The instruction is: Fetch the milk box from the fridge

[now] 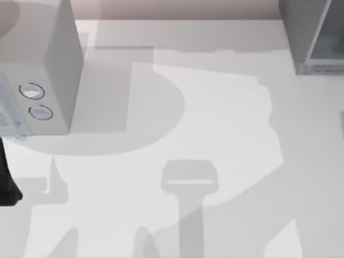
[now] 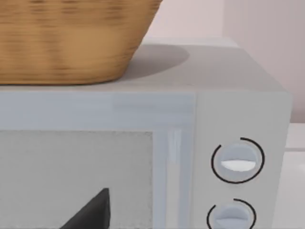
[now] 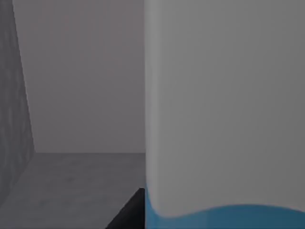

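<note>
Now, left gripper [image 2: 90,212]: parked, facing the front of the lighter grey box with two dials [image 1: 45,64]. I cannot tell whether it is spread or pressed together.
Basket [image 2: 62,38]: woven, on top of that dial box, above and beyond my left gripper. It has no part in this job.
Table [image 1: 215,118]: bare white top between my two arms.
Fridge [image 1: 306,32]: dark grey cabinet at the table's far right corner. My right wrist camera looks at its grey inner walls and floor.
Right gripper [image 3: 127,213]: reached inside the fridge, very close to the carton. Whether it is spread or already pinching I cannot tell.
Milk box [image 3: 224,95]: on the fridge floor, upright, just ahead of my right gripper and slightly to one side, showing a pale face with a blue band low down.
Handling, my judgement: a light carton with thin walls that dent under a hard squeeze and smooth faces that may slip.
Where to hold, my judgement: across two opposite flat sides, about mid-height, with moderate pressure, keeping it upright on the way out.
</note>
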You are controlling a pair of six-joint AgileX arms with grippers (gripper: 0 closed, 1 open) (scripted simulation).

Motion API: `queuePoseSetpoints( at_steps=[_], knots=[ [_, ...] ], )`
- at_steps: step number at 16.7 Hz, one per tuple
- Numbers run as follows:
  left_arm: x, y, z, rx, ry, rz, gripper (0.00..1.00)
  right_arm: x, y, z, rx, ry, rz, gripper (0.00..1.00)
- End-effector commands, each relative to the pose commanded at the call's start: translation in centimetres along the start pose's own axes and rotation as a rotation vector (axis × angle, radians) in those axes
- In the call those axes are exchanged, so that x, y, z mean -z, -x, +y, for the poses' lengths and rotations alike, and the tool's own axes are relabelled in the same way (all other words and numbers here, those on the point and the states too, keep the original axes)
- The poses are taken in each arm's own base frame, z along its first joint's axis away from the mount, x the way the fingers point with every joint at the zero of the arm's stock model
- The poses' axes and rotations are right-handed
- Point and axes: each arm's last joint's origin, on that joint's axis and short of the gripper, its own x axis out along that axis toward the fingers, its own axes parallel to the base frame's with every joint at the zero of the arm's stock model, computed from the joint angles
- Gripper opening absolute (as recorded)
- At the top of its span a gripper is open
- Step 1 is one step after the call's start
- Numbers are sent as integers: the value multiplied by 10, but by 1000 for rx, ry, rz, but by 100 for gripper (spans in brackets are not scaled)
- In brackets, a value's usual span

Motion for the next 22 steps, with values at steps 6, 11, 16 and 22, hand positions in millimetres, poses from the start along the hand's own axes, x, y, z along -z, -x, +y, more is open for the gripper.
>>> queuePoseSetpoints(
  at_steps=[6,11,16,22],
  knots=[
    [0,0,0,0,0,0,100,-7,0,-1,3,-2,-2,0],
    [0,0,0,0,0,0,100,-34,0,-1,2,-2,2,0],
    [0,0,0,0,0,0,100,-51,1,-2,3,-1,-1,0],
    [0,0,0,0,0,0,100,-53,25,-4,8,3,-7,0]
  ],
)
